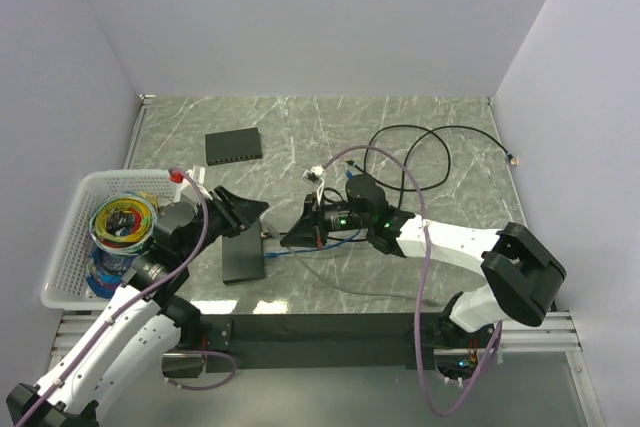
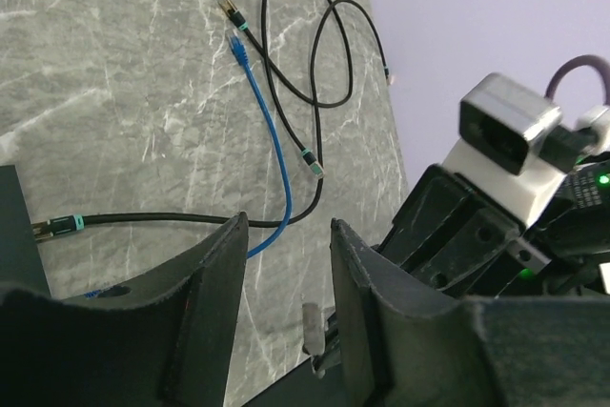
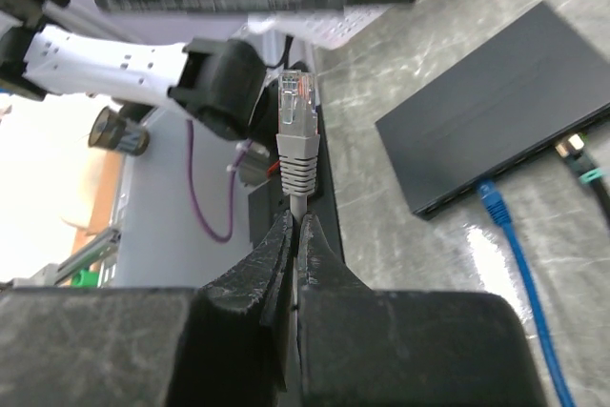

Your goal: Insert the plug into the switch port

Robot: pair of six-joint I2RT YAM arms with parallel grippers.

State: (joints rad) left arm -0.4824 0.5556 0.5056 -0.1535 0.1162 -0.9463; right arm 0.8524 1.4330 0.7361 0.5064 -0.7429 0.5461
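My right gripper (image 3: 297, 221) is shut on a grey cable just behind its plug (image 3: 296, 111), a clear connector with a grey boot that points up and away from the fingers. The black switch (image 3: 496, 126) lies to the right of it, with a blue cable (image 3: 496, 205) and a black cable (image 3: 579, 161) in its ports. In the top view the switch (image 1: 243, 255) lies to the left of the right gripper. My left gripper (image 2: 286, 226) stands open, its jaws near the clear plug tip (image 2: 313, 326) without touching it. From above, the left gripper (image 1: 255, 212) faces the right gripper (image 1: 290, 239).
A second black switch (image 1: 233, 145) lies farther back. A white basket (image 1: 70, 237) holding coiled cables stands at the left. Loose black cable loops (image 1: 430, 157) lie at the back right, and a blue cable (image 2: 272, 150) runs across the marble table.
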